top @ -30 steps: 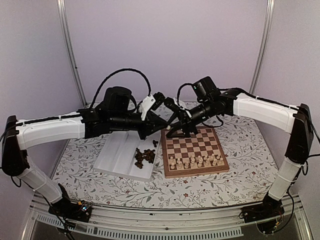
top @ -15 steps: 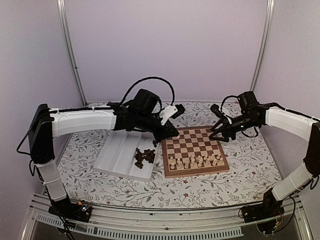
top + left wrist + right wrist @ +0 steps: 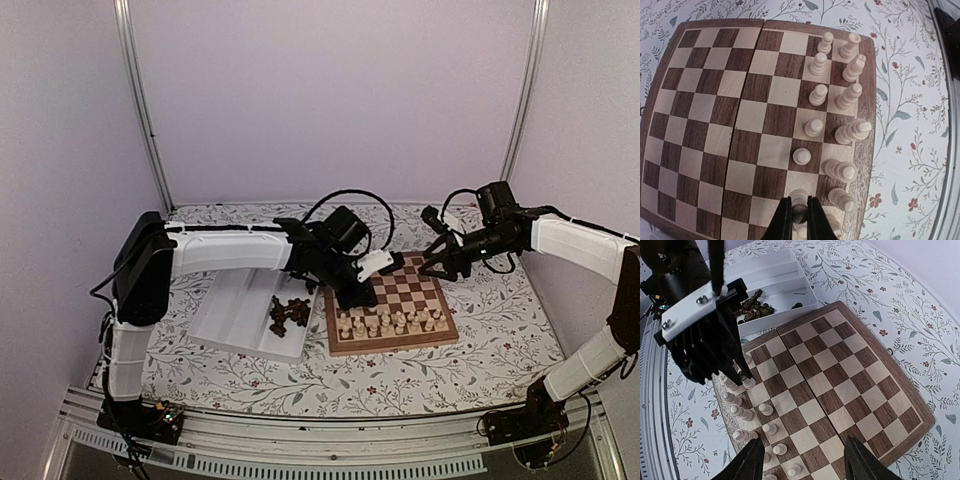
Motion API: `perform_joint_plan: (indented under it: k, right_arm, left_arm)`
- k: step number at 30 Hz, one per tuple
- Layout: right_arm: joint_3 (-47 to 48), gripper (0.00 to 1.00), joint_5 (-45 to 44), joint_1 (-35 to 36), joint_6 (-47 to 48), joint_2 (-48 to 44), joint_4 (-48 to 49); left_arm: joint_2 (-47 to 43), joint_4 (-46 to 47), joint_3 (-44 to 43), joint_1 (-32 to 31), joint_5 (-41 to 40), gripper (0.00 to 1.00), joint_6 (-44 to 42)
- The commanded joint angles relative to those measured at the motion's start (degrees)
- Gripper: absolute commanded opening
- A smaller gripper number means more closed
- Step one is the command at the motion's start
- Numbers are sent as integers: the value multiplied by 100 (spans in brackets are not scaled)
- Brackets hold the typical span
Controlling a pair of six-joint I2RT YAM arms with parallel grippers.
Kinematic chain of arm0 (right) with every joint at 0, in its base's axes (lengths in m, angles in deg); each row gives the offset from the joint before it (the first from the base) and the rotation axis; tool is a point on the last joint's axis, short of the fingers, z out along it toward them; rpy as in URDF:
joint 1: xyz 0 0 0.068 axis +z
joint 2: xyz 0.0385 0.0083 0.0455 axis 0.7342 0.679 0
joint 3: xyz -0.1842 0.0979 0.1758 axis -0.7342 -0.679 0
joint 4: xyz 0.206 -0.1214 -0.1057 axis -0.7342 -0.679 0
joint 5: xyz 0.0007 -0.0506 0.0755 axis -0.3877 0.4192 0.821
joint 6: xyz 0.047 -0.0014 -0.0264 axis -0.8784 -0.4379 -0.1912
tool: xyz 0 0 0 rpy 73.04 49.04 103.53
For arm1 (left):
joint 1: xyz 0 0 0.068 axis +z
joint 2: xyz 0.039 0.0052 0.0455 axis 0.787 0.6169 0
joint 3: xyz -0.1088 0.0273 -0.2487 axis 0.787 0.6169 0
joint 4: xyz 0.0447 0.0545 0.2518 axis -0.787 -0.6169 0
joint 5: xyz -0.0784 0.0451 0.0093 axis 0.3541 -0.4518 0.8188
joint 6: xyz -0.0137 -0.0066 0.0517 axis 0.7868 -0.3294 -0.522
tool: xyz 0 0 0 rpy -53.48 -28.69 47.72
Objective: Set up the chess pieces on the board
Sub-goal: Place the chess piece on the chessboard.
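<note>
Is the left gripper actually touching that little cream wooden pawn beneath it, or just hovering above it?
Touching. In the left wrist view, the left gripper has its black fingers pressed against both sides of the cream wooden pawn.

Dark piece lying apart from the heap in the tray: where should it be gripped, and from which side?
Grip the dark piece across its middle, straight down from above. It sits clear of the heap with bare tray floor around, leaving room to close on it; the walls hinder sideways approaches.
</note>
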Motion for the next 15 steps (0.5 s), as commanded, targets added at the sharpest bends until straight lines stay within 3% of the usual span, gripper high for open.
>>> perform_joint_plan:
  k: [1, 15]
  right_arm:
    - [-70, 57, -107, -32, -54, -74, 116]
    - [-97, 57, -125, -44, -15, -84, 107]
  left_arm:
    - [321, -451, -457, -125, -83, 9, -153]
    - [736, -767, -765, -164, -67, 11, -176]
